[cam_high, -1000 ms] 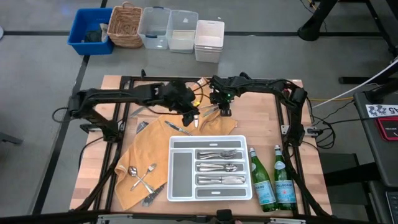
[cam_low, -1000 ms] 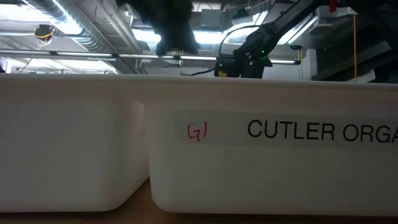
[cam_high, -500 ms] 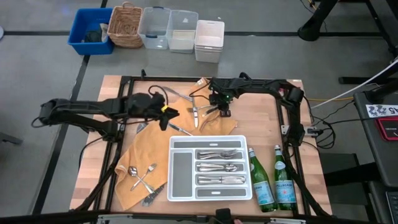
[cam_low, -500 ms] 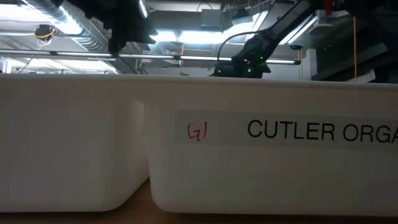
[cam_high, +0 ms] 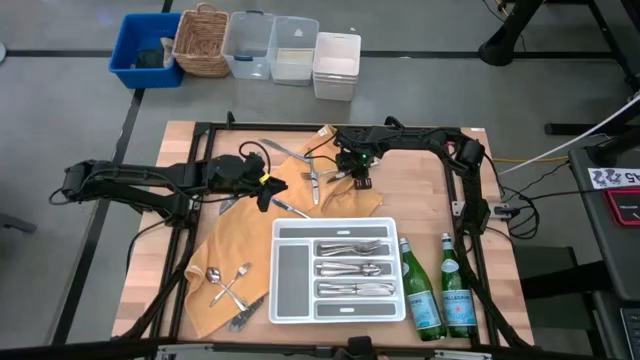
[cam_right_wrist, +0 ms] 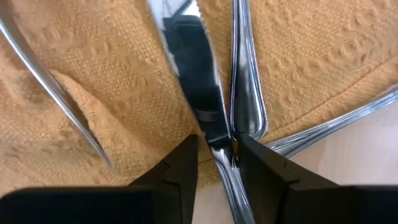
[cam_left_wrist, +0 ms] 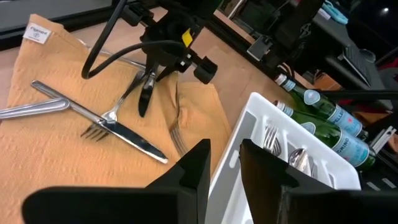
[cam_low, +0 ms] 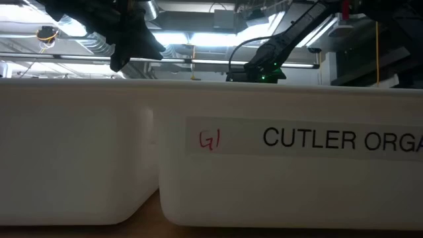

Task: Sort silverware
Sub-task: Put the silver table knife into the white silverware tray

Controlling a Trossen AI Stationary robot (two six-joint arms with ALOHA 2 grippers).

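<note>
Loose silverware is lying on a mustard-yellow cloth spread over the wooden worktop, in the upper middle of the high view: slim, mirror-bright steel pieces, some crossing one another. The left wrist view is showing a table knife crossed over a fork on the waffle-weave fabric. More pieces, among them a spoon and a fork, are resting on the cloth at the lower left, and sorted pieces are filling three long slots of the white cutlery organizer at lower centre.

The right gripper is pointing down at the cloth's upper edge. In the right wrist view its dark fingers are sitting on either side of a polished knife handle, with another shiny handle lying just beside it; whether the gripper is actually pinching the knife I cannot tell.

The left gripper is hovering over the cloth left of centre, its jaws slightly parted with nothing between them.

Two green glass bottles are standing right of the organizer.
</note>
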